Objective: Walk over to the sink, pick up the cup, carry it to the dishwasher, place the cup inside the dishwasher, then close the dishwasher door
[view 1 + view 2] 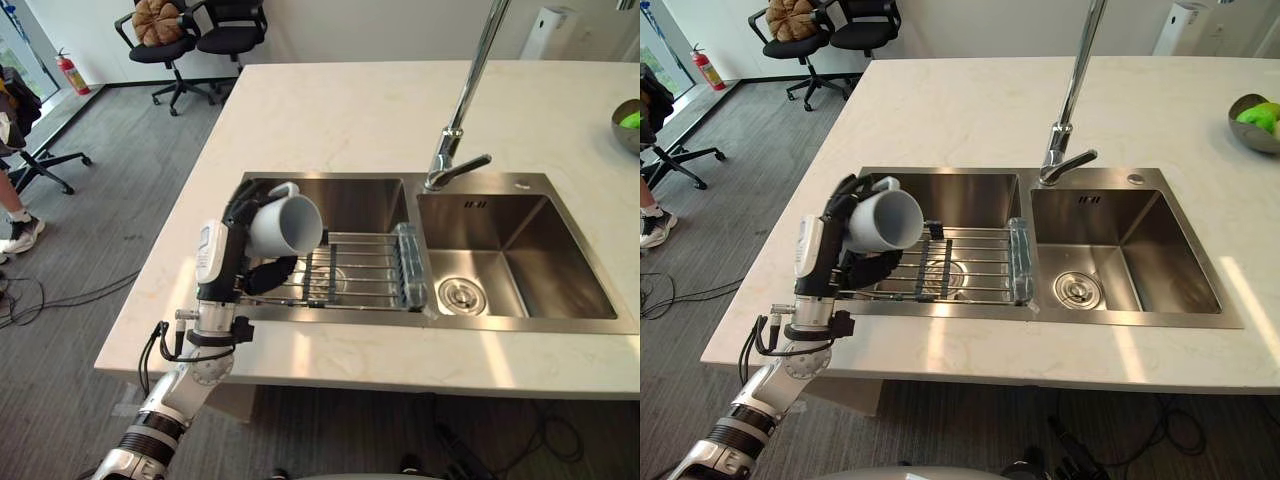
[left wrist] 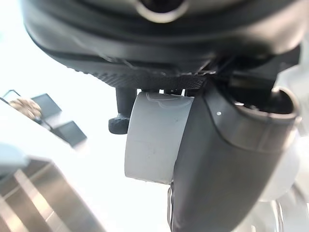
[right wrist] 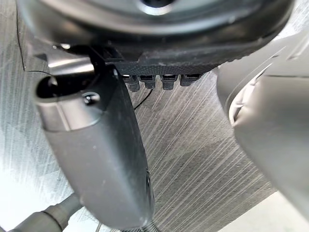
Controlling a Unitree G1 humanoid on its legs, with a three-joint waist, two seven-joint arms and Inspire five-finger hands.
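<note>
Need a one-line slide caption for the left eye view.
Left robot hand holds the white cup on its side over the wire rack in the left sink basin.

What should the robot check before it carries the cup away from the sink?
1. Left hand curled round the cup: ok.
2. Cup clear of the faucet: ok, well to its left.
3. Cup free of the rack: looks ok, it appears to be held above the rack's left end.
4. Cup empty: looks ok; it lies on its side and I can see inside it.
5. Right hand out of the way: ok, it hangs over the floor.
6. Dishwasher door open: cannot tell.
</note>
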